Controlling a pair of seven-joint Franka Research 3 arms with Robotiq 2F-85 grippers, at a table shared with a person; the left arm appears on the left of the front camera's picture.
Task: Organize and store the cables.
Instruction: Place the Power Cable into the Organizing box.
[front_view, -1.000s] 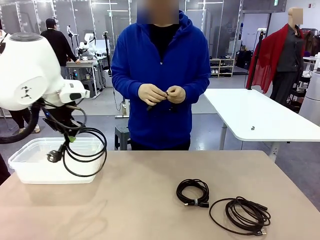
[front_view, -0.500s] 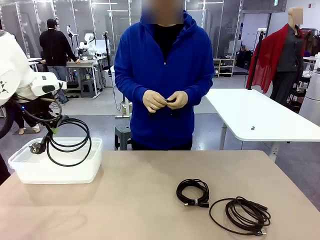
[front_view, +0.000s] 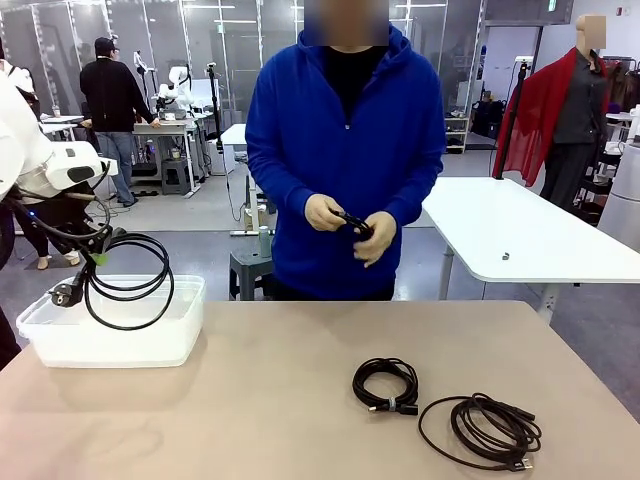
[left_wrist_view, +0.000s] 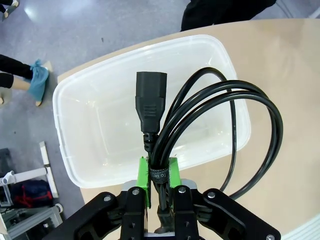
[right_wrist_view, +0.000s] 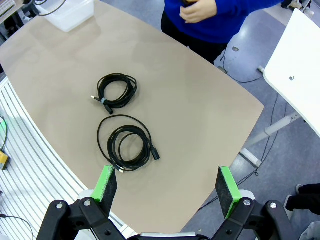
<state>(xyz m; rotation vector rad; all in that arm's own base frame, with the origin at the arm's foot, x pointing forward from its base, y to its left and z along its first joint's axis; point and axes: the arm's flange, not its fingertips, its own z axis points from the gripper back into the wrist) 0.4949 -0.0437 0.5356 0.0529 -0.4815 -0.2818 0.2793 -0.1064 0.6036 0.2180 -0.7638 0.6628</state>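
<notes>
My left gripper (front_view: 97, 258) is shut on a coiled black power cable (front_view: 128, 285), which hangs just above the clear plastic bin (front_view: 180, 345) at the table's left. In the left wrist view the green pads (left_wrist_view: 145, 175) pinch the strapped part of the coil (left_wrist_view: 235, 110), and its plug end (left_wrist_view: 150, 102) points over the bin's bare floor (left_wrist_view: 105, 130). Two more coiled cables lie on the table at the right: a small one (front_view: 385, 385) (right_wrist_view: 116, 91) and a wider one (front_view: 485, 428) (right_wrist_view: 129, 145). High above them, my right gripper (right_wrist_view: 165, 186) is open.
A person in a blue hoodie stands at the far edge, both hands (front_view: 350, 225) working a small black cord. The bin (right_wrist_view: 75, 12) is far from the two loose coils. A white table (front_view: 520, 235) stands behind at the right.
My left arm has carried the hanging cable leftward, from the bin's right end to over its middle. The person's hands have shifted right with the small cord.
</notes>
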